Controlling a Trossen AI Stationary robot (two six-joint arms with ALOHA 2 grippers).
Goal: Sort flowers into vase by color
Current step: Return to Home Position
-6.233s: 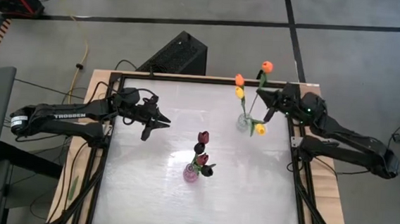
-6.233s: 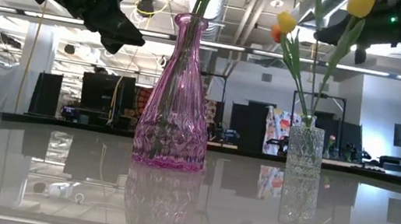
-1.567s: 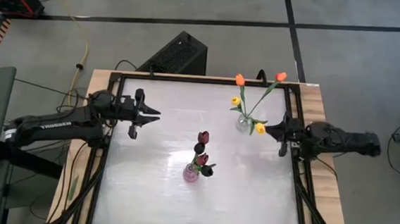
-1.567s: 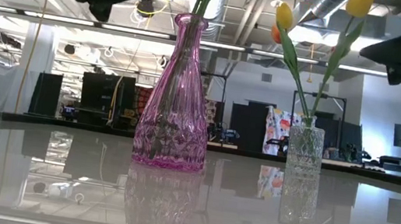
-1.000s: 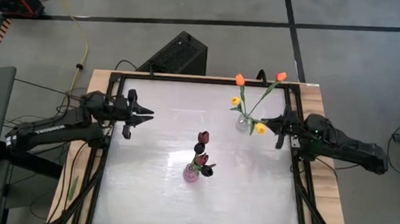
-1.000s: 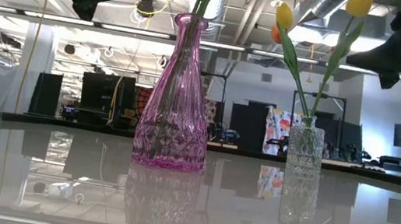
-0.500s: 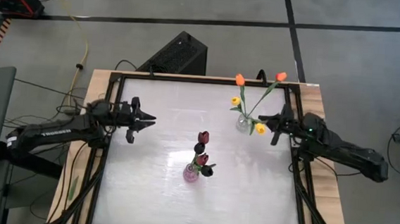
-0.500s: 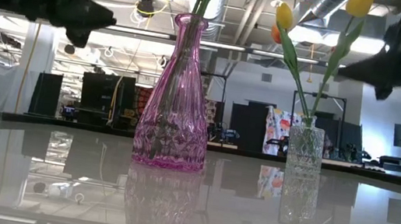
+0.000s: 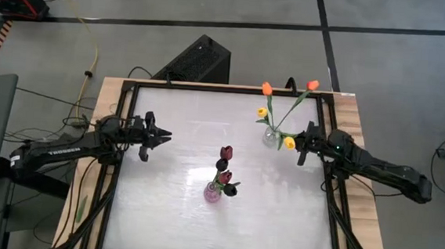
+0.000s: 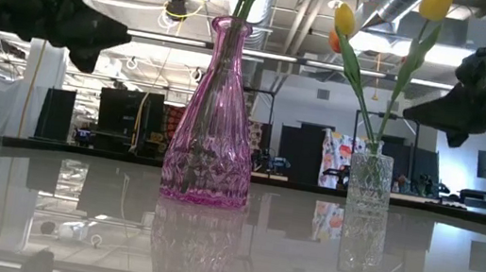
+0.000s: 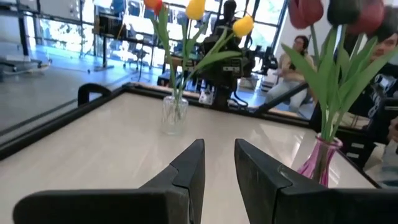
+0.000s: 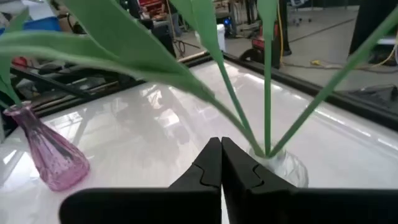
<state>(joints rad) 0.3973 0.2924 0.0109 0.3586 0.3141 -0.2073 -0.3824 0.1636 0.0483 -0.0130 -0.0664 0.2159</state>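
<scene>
A pink glass vase [image 9: 213, 191] [image 10: 213, 122] stands near the table's middle and holds dark maroon tulips [image 9: 225, 172]. A clear glass vase [image 9: 271, 136] [image 10: 370, 181] stands at the far right. In it are yellow tulips [image 9: 289, 143] and orange-red tulips [image 9: 267, 88] on long green stems. My left gripper [image 9: 163, 134] [image 11: 219, 163] hovers level at the table's left, open, with nothing between its fingers. My right gripper [image 9: 299, 146] [image 12: 221, 147] hovers level just right of the clear vase, shut and empty, under the tulips' leaves [image 12: 143, 50].
A black frame rail [image 9: 130, 102] runs around the white tabletop. A black box [image 9: 199, 60] lies on the floor beyond the far edge. There is bare table between the two vases and across the near half [image 9: 223, 234].
My right gripper has sunk lower over the table. My right gripper has also gone a little toward the clear vase. The vases have stayed as they were, but the clear vase's tulips have shifted.
</scene>
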